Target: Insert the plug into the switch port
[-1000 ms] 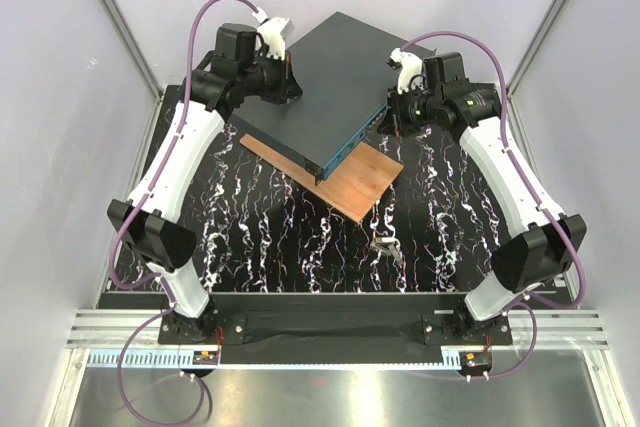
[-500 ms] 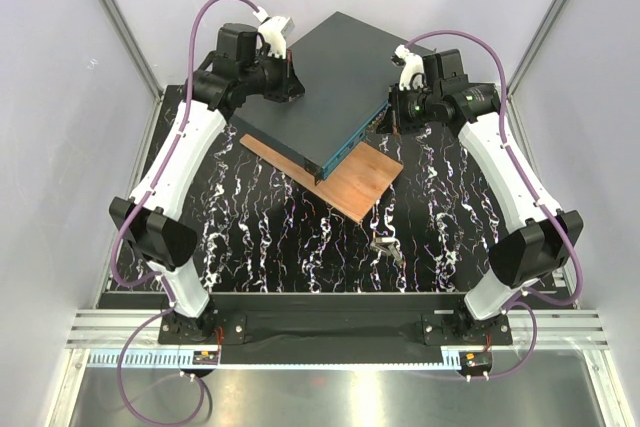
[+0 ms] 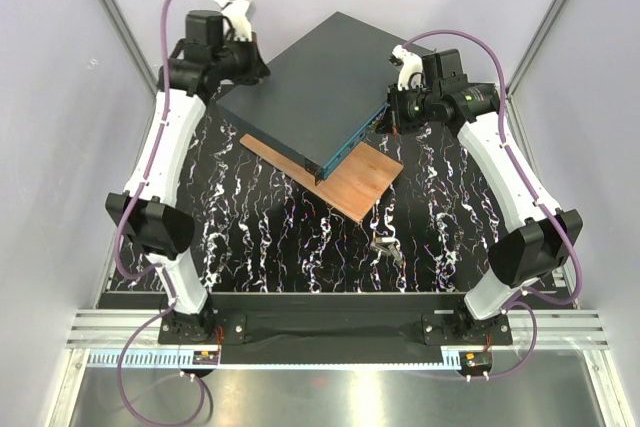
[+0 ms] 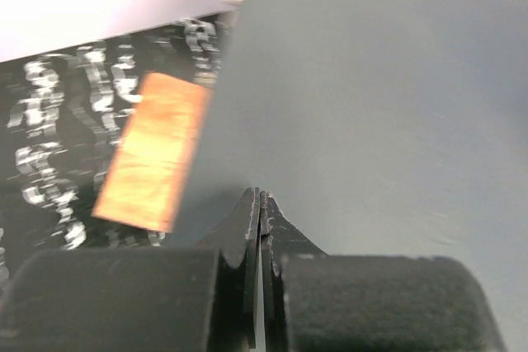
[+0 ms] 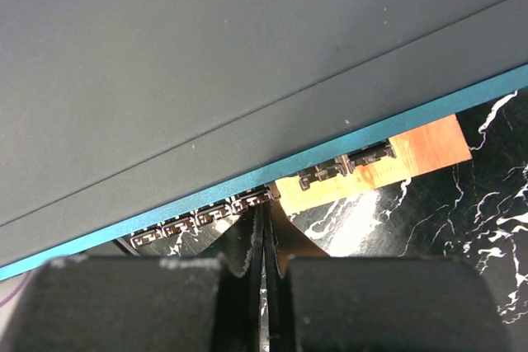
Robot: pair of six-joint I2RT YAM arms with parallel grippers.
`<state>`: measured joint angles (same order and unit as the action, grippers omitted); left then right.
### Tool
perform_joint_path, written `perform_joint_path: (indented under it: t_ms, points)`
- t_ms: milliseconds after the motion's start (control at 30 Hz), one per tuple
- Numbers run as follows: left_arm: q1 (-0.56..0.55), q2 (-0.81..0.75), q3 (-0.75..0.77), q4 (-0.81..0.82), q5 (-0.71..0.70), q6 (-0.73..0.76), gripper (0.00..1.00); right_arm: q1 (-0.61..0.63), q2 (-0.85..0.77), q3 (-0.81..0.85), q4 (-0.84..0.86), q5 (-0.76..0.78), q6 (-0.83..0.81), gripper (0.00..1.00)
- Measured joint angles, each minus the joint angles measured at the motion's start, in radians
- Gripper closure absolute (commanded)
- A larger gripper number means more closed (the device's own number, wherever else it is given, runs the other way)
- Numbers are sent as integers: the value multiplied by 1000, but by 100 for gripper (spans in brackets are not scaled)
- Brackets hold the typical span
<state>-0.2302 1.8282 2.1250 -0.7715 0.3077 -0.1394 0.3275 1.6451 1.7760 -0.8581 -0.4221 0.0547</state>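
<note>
Switch (image 5: pixel 247 80) ports (image 5: pixel 198 222): partly behind right claw (image 5: pixel 264 213); right claw: together; left claw (image 4: pixel 259 197): together, view blurred

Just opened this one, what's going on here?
Both arms are at the switch, which lies on a wooden board. The right pincer is shut, with its tip at the row of ports on the teal front face. No plug shows in it. The left pincer, also shut and empty, is at the switch's far left edge. A small object lies alone on the mat.
</note>
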Motion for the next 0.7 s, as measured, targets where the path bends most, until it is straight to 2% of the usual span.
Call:
perform_joint_path:
  t_ms: [67, 133, 167, 200, 300, 333, 400, 467, 600, 700]
  points:
    - [27, 0, 2, -1, -10, 3, 99, 0, 0, 0, -1, -1, -13, 99]
    - [44, 0, 9, -5, -10, 16, 94, 0, -4, -3, 0, 1, -38, 89]
    - [48, -2, 9, -5, 0, 26, 91, 0, -11, -13, 8, 3, -53, 82]
    - [51, -8, 7, -3, 19, 40, 87, 0, -23, -29, 20, 5, -68, 68]
    - [56, -76, -93, 61, 96, 68, 79, -11, -68, -77, 44, 0, -107, 55]
    - [57, -126, -161, 91, 124, 75, 69, -18, -93, -97, 46, -10, -117, 47]
    - [58, -218, -266, 119, 174, 93, 59, -45, -148, -135, 45, -31, -141, 42]
    - [58, -295, -316, 138, 218, 108, 54, -91, -214, -172, 33, -55, -175, 36]
    - [51, -409, -317, 145, 299, 201, 47, -179, -340, -254, -30, -76, -267, 36]
    - [40, -500, -387, 169, 346, 264, 42, -203, -435, -376, -84, -91, -364, 39]
